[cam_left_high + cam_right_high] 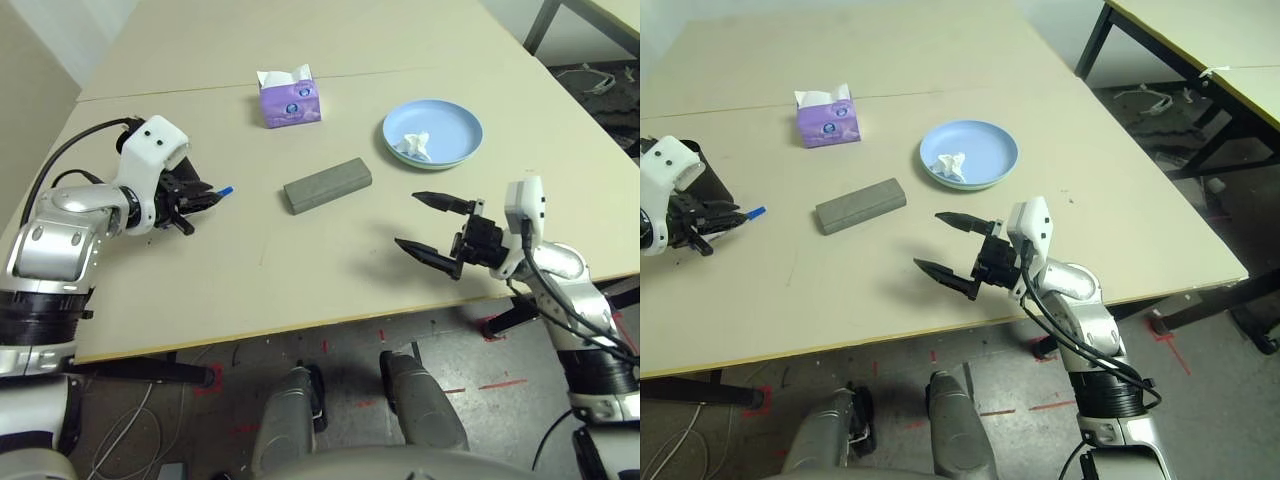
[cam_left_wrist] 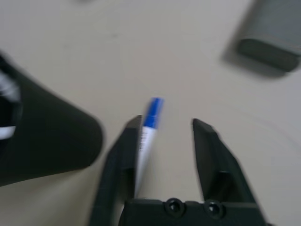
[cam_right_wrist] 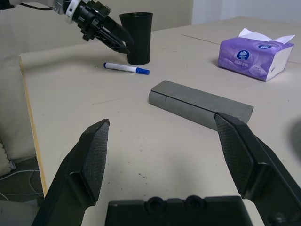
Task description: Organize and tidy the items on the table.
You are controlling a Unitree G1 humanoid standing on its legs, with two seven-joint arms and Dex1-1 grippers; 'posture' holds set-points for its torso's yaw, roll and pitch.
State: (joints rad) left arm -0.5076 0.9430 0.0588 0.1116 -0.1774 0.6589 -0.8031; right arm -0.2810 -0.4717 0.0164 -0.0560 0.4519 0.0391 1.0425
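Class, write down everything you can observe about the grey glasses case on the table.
The grey glasses case is a long, oblong block with squared edges and a matte, felt-like surface. It is closed, and a seam shows near one end. It lies flat on the table, angled, near the middle, between the purple tissue box and the open right pincer. Nothing else touches it.

Leaving bare desk [image 1: 250,270] open between the spread right gripper [image 1: 432,227] and the grey glasses case [image 1: 327,186]. Crowding the left gripper [image 3: 123,43]: black cup [image 3: 137,31] and white pen [image 3: 126,68] just beside it.
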